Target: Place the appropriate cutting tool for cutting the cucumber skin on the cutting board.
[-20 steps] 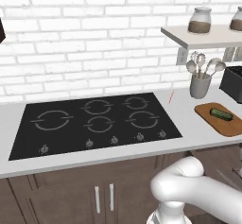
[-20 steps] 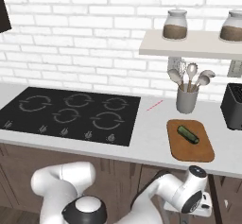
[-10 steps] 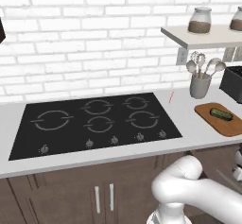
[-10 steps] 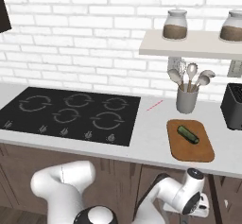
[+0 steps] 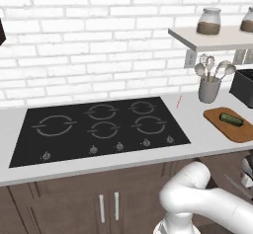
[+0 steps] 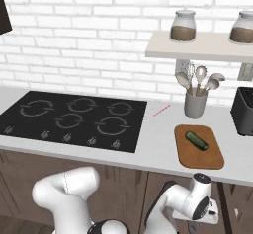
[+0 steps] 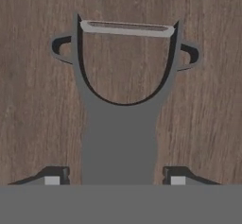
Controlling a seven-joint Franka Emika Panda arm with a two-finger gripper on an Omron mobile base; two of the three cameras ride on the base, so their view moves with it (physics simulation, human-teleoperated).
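While seemingly on wood, peeler [image 7: 124, 124] between gripper [image 7: 115, 179].

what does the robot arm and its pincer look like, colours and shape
The arm is glossy white, built of thick rounded tube-like links with bulbous elbows, and has dark bands at the joints. One round joint cap near the wrist is dark on top. The pincer ends in two small dark fingertips with pale square pads. No cables are visible.
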